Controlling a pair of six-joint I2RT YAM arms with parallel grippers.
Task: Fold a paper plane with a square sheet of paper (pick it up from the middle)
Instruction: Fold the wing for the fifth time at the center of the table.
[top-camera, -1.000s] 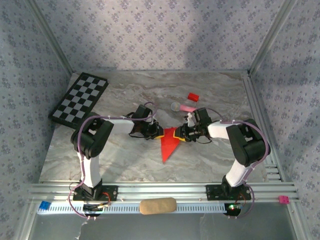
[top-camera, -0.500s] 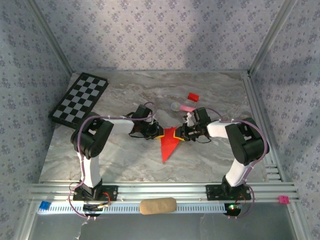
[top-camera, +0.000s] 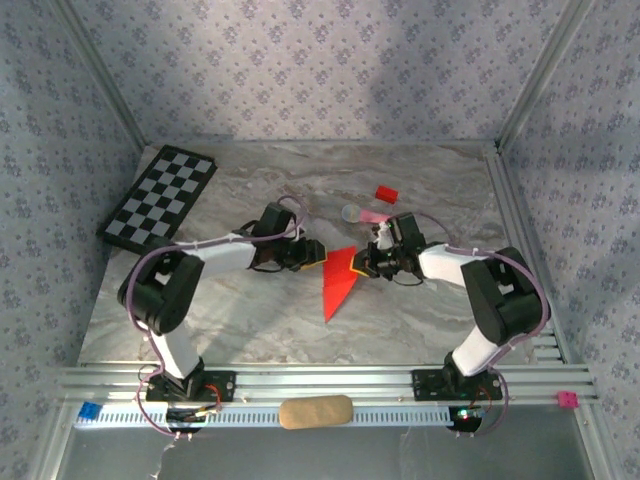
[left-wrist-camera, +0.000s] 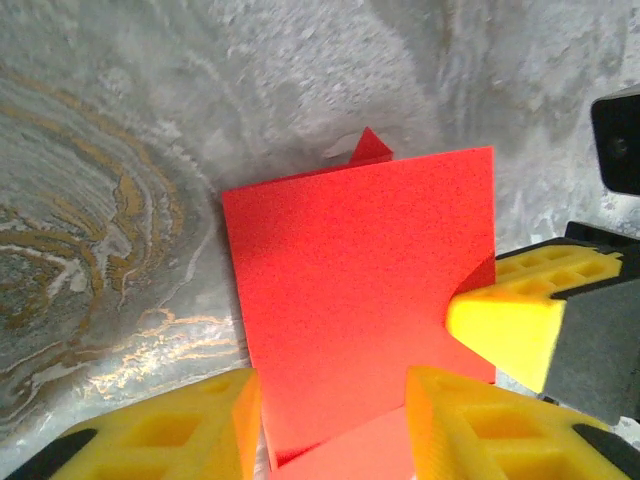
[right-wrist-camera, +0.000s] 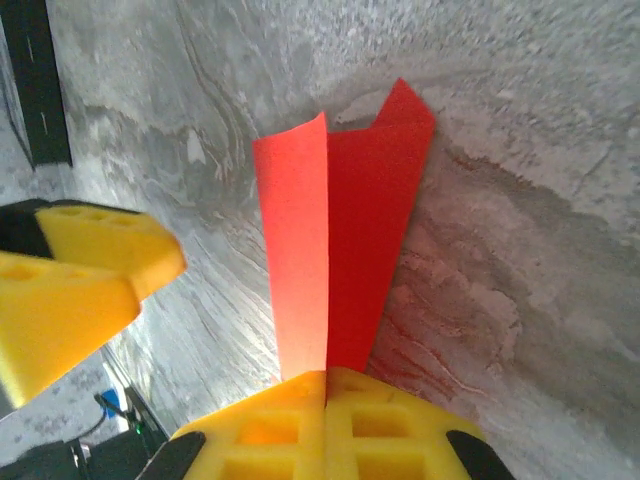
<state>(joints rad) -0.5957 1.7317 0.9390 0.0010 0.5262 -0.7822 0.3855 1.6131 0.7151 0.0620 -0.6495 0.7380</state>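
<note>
Two grippers meet at the wide end of the paper plane (top-camera: 337, 287), which lies mid-desk (top-camera: 250, 320) with its tip toward 6 o'clock. Compared with a second ago, my left arm has swung its elbow out toward 9 o'clock. The plane's back end no longer sits flat and symmetrical, because its 3 o'clock side is now raised. The right gripper (top-camera: 368, 262) is clamped on that edge, and its wrist view shows the pads closed on two red layers standing up from the desk. The left gripper (top-camera: 312, 255) is wide, its fingers straddling the paper without pinching it. I judge the halves are closing along the centre crease, so the fold is nearly done.
</note>
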